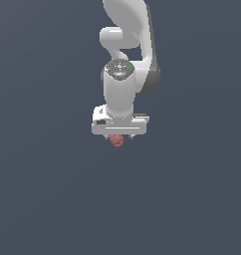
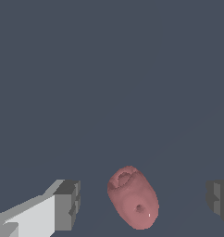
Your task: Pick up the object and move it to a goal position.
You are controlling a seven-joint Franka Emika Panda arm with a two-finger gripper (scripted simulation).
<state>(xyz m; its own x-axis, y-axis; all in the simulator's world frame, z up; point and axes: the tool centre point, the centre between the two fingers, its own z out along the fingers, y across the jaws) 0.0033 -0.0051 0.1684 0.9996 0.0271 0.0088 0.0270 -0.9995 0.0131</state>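
Observation:
The object (image 2: 133, 198) is a small dull red-pink lumpy ball with a dimple at each end. In the wrist view it lies between my two grey fingertips (image 2: 67, 204), with a clear gap on each side. My gripper (image 2: 144, 201) is open around it and touches it on neither side. In the exterior view the object (image 1: 117, 141) shows just below the white hand, and my gripper (image 1: 119, 138) hangs straight down over it; the fingers are mostly hidden by the hand there.
The ground is a plain dark grey-blue surface (image 1: 53, 199) in both views. The white arm (image 1: 127, 45) rises to the top of the exterior view. No other objects or goal marker show.

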